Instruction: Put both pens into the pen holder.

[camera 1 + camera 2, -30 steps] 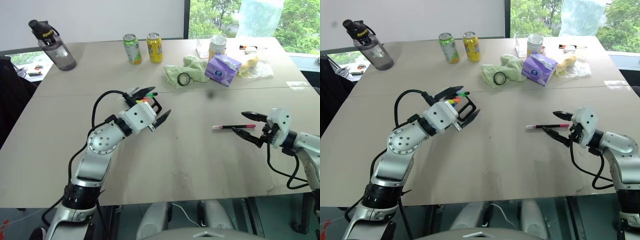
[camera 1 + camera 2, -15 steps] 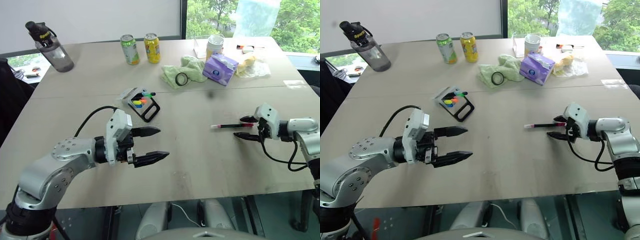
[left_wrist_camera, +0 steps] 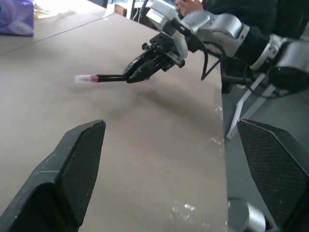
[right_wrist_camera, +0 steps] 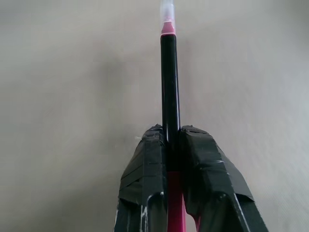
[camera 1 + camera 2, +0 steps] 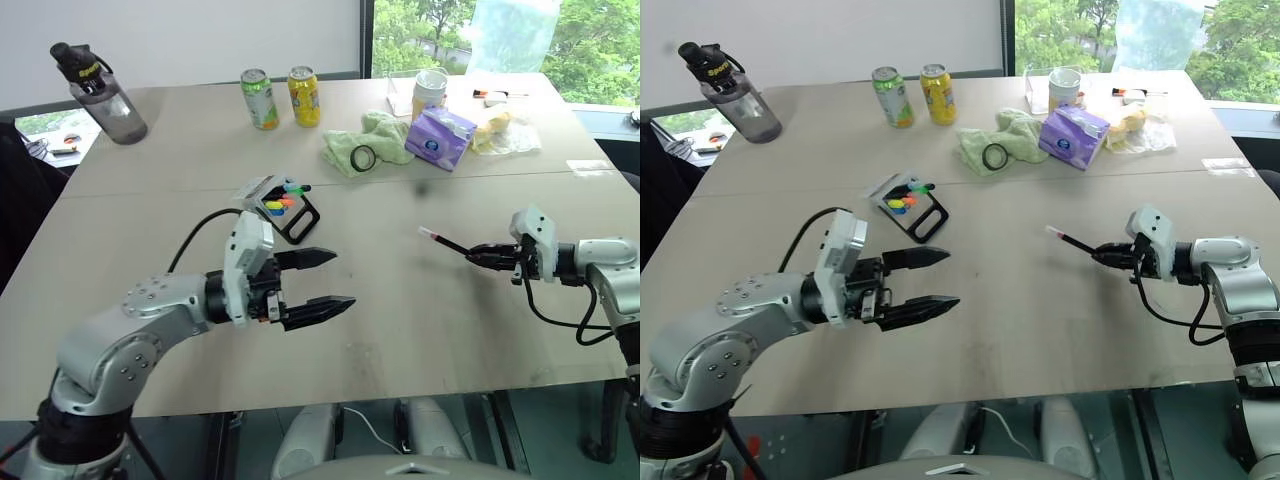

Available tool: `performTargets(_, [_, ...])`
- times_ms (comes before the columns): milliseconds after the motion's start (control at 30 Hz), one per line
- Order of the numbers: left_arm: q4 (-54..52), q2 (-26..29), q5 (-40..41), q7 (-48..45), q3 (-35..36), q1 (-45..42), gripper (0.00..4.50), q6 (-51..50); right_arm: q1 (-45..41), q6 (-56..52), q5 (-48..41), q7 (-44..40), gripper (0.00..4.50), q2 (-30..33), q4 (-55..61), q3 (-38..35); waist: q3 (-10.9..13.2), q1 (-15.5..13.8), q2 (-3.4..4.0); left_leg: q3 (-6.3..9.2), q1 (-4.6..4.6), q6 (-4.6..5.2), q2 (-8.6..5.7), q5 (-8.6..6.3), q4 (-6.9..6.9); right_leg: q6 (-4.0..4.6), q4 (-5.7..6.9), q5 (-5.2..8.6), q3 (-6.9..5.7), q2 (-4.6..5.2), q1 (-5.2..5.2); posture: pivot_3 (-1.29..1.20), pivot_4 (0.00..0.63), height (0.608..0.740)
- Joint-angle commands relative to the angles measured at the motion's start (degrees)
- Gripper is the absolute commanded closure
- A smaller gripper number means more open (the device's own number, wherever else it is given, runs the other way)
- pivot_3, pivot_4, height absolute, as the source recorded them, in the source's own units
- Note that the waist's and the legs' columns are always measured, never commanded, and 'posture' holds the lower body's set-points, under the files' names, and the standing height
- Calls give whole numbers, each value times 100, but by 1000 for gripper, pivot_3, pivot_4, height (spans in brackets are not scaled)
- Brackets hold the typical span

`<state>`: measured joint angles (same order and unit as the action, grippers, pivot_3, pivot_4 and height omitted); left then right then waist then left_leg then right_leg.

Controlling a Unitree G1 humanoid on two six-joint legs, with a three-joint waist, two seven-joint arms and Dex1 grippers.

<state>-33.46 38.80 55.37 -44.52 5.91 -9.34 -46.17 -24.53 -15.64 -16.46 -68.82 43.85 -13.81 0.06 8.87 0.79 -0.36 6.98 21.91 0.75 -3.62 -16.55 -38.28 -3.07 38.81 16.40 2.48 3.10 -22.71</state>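
Pink-ended pen [image 5: 1077,244] is off the table [image 5: 1040,320], pinched tight in the right gripper [image 5: 1112,256], its pale tip jutting toward the pen holder [image 5: 908,204]; left gripper [image 5: 925,279] hovers near the holder, fingers spread wide

Bright, even daylight
Light enters through the window [image 5: 480,35] behind the counter [image 5: 400,300]; shadows stay soft, the pen's tip [image 3: 84,78] blurs.
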Motion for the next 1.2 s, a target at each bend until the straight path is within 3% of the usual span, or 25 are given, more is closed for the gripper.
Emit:
performTargets(33, [332, -1159, 403, 926, -211, -249, 0, 107, 202, -609, -841, 237, 4486, -193, 1221, -491, -1, -15, 1, 1, 0, 0, 0, 0, -2, 0, 1, 0, -1, 0, 0, 0, 150, 740])
performTargets(233, [1093, -3039, 682, 2134, -261, -434, 0, 294, 636, -1609, -1822, 908, 4486, -642, 3093, -548, -1, -16, -4, 9, 7, 0, -3, 0, -6, -1, 1, -1, -7, 0, 0, 0, 150, 740])
performTargets(333, [1422, -3423, 667, 2252, -283, -477, 0, 353, 729, -1905, -2141, 1330, 4486, -1002, 3641, -392, -3, -4, -5, 4, 1, 0, -3, 0, -6, -1, 4, -1, -5, -1, 1, 0, 150, 740])
performTargets(1033, [1170, -3258, 606, 1816, -427, -540, 0, 374, 826, -1859, -2077, 1504, 4486, -989, 3722, -90, -3, -13, -6, 4, 1, -1, -8, 1, -7, -1, 3, 0, -15, -2, 1, 0, 150, 740])
performTargets(1133, [1164, -3243, 614, 1798, -424, -508, 831, 368, 818, -1777, -2030, 1496, 4500, -1008, 3665, -69, -3, -15, -6, 5, 1, -1, -8, 1, -7, -1, 3, 0, -14, -2, 0, 0, 150, 740])
performTargets(1200, [1182, -3234, 587, 1797, -426, -502, 1670, 377, 811, -1717, -1986, 1501, 4500, -1021, 3614, -60, -3, -16, -6, 5, 1, -1, -8, 1, -7, -1, 3, 0, -14, -2, 0, 0, 150, 740])
